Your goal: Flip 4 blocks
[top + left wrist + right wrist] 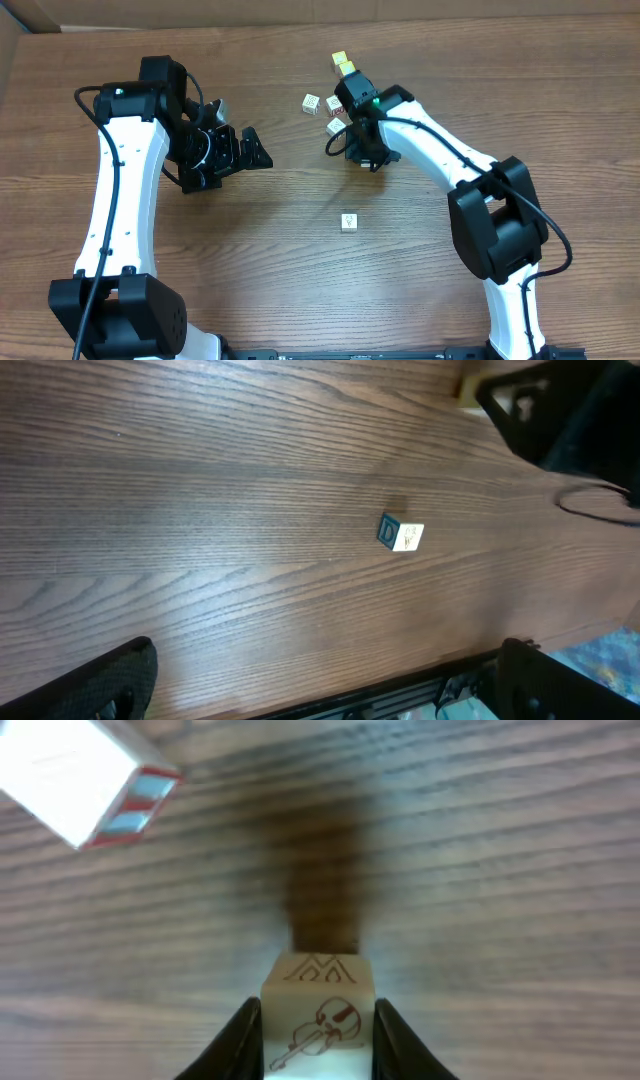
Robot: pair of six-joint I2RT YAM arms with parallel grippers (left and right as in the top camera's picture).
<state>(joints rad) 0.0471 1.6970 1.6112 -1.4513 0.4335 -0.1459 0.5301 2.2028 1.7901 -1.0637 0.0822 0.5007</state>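
Block printed with a violin and an M (318, 1010) is held up off the surface (500, 870) between the fingers (238, 1045) of the right pincer (318, 1050), which stand narrow, flush at its two sides. Carrying this cube for its flip looks like the step in hand; next it needs setting down, a wrist roll. A red-striped block (90, 780) lies near, the blue-faced block (402, 535) well apart — the left pincer (235, 130) hangs wide open, empty.
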